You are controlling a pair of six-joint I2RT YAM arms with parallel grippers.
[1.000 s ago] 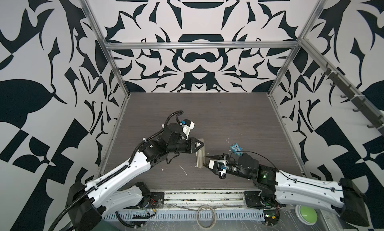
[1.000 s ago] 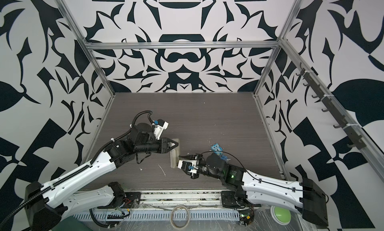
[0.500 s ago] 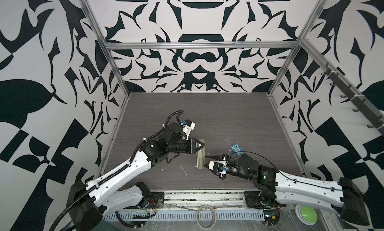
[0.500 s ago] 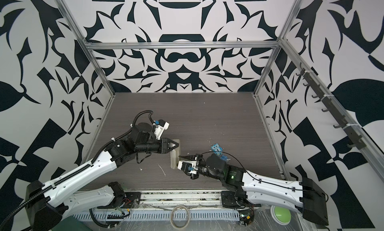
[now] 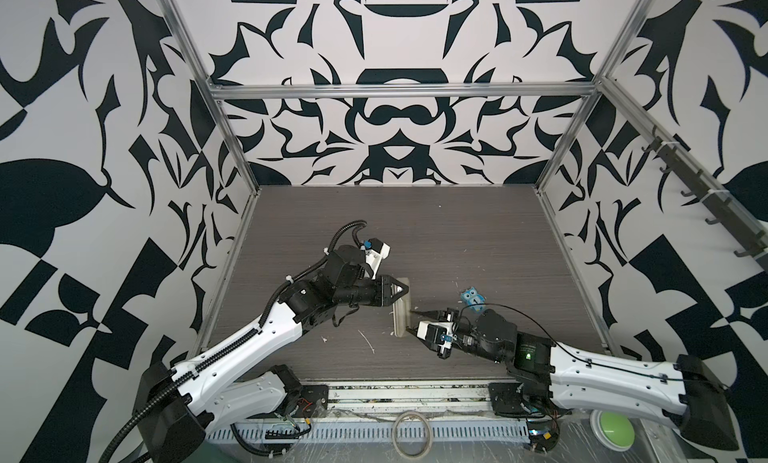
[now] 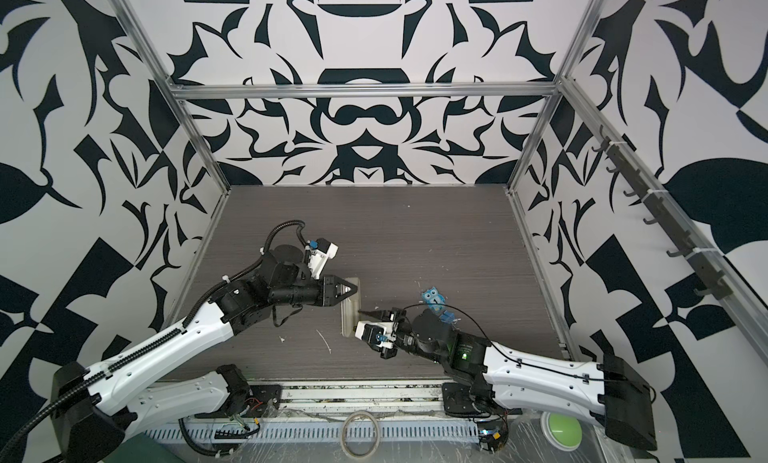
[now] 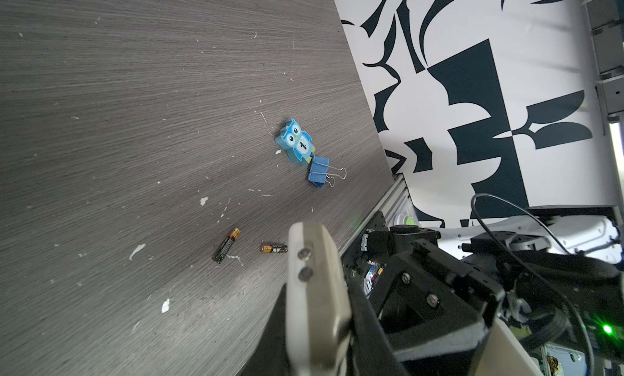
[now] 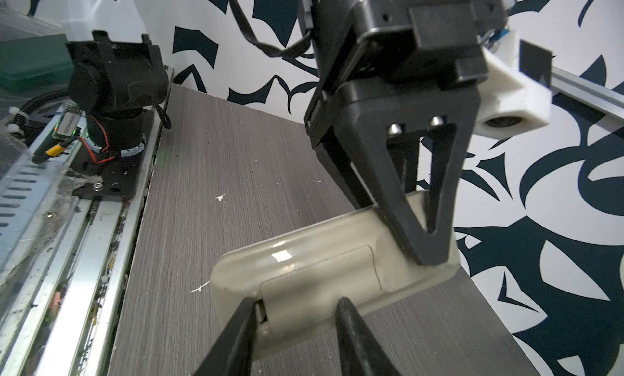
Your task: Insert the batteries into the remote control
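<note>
Left hand (image 5: 405, 291) clamped, right hand (image 5: 412, 322) parted.

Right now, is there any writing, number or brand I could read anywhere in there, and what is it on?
"1": on the belly of the blue owl figure.
Batteries: print on the dark wrappers, too small and blurred to read.
Small circuit board beside an arm's base: lettering too blurred to read.
Remote control: plain back, no text shows.

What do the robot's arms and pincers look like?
The left arm and right arm have white shells with black joints. The left gripper and right gripper are black, with tapered triangular fingers. A ribbed black hose follows the left arm; a thin cable loops over the right, near a green light.
</note>
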